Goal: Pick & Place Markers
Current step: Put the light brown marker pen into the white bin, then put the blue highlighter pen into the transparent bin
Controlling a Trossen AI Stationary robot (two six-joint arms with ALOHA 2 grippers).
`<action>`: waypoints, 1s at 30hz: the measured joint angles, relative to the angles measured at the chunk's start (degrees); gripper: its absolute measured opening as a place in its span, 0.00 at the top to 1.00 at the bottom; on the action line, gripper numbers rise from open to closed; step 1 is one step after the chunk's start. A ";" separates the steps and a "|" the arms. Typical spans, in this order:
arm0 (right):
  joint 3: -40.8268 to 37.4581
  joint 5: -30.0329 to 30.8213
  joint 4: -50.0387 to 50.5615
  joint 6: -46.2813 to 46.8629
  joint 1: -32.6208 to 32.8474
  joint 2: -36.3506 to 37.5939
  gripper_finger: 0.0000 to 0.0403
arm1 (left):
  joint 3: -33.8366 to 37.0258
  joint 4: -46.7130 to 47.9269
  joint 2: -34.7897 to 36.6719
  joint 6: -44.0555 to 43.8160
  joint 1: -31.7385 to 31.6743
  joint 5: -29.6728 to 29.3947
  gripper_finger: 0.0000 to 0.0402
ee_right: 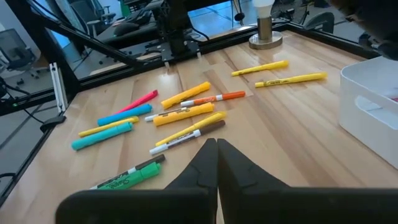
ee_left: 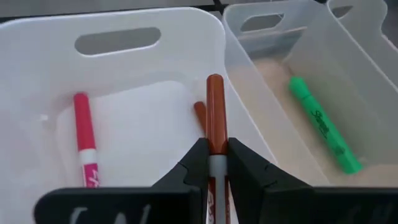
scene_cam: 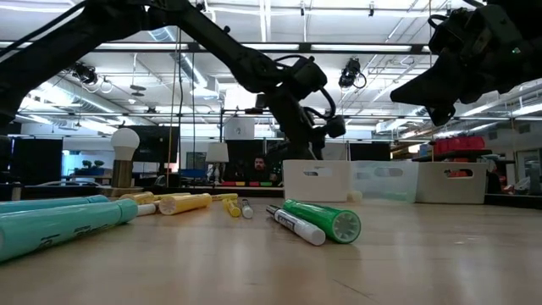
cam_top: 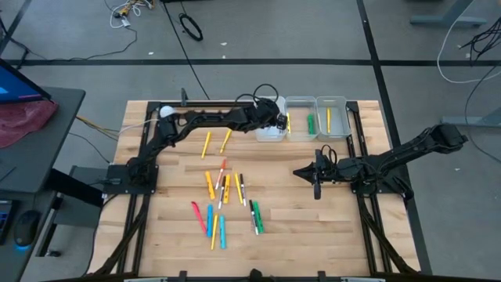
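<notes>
My left gripper point(ee_left: 216, 149) hangs over the white bin point(ee_left: 124, 18) at the table's far edge and is shut on an orange marker point(ee_left: 215, 112). In the high view it point(cam_top: 278, 121) covers that bin point(cam_top: 270, 135). A pink marker point(ee_left: 84, 140) lies on the bin's floor, and a second orange one point(ee_left: 199, 115) shows behind the held marker. Many more markers point(cam_top: 223, 196) lie flat on the wooden table's middle. My right gripper point(cam_top: 316, 188) hovers shut above the table's right part with nothing in it. My left gripper pinches the orange marker between its two fingers at the barrel just behind the orange cap point(ee_left: 215, 163). The marker lies along the fingers and sticks out ahead of them, cap end first, slanting down into the white bin. It hangs clear of the bin's floor.
Two clear bins point(cam_top: 300, 117) point(cam_top: 332, 116) stand right of the white one; the middle one holds a green marker point(ee_left: 323, 127), the right one a yellow marker point(cam_top: 328, 119). A lamp with a white globe point(cam_top: 166, 110) stands at the far left. Black frame rails point(cam_top: 354, 125) border the table.
</notes>
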State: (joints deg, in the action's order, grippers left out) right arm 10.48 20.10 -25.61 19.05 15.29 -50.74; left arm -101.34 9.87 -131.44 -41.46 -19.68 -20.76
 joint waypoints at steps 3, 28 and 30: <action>0.00 0.00 -0.06 0.02 0.00 0.00 1.00 | 0.00 0.06 0.00 0.14 0.94 -1.33 0.88; 0.00 0.00 -0.10 0.00 0.00 0.00 1.00 | 0.12 1.77 3.00 3.34 2.19 -3.23 0.68; 0.00 0.00 0.00 0.00 0.00 0.02 1.00 | 0.09 2.06 5.01 5.55 2.84 -3.81 0.69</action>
State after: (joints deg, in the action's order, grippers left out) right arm 10.48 20.10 -25.61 19.05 15.29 -50.72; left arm -101.25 11.93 -126.43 -35.91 -16.84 -24.57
